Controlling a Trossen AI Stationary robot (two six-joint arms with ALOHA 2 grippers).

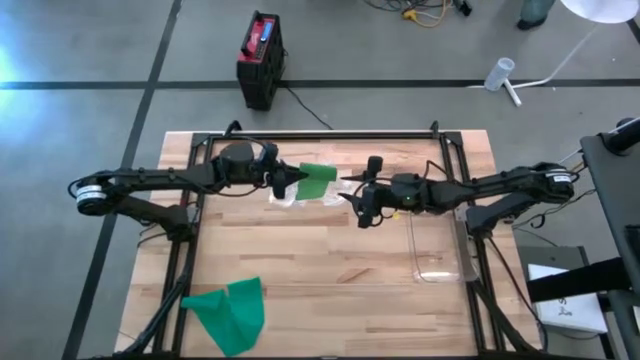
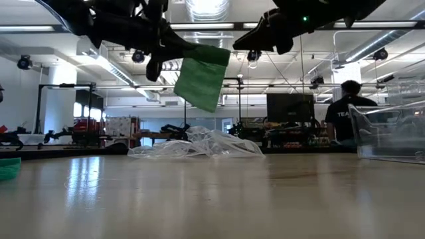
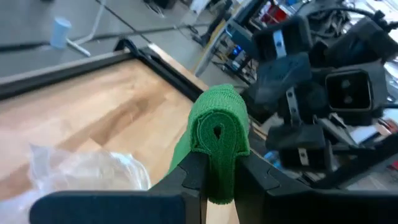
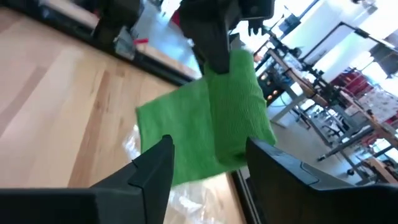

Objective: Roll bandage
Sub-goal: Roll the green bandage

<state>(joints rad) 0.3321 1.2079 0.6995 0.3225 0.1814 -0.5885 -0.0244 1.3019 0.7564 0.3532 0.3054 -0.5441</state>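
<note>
Between left gripper (image 3: 217, 180) jaws, green bandage (image 3: 216, 134) roll pinched; right gripper (image 4: 205, 165) spread wide beside it. Risk: roll loosening, uneven grab.

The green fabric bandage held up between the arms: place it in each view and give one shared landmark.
High view: green fabric bandage at upper centre, at the left gripper tip.
Low view: hangs at upper centre, above the table.
Left wrist view: rolled end pinched between that gripper's fingers.
Right wrist view: flat sheet ahead of the open right gripper.
Shared landmark: crumpled clear plastic bag, on the table beneath it.
</note>
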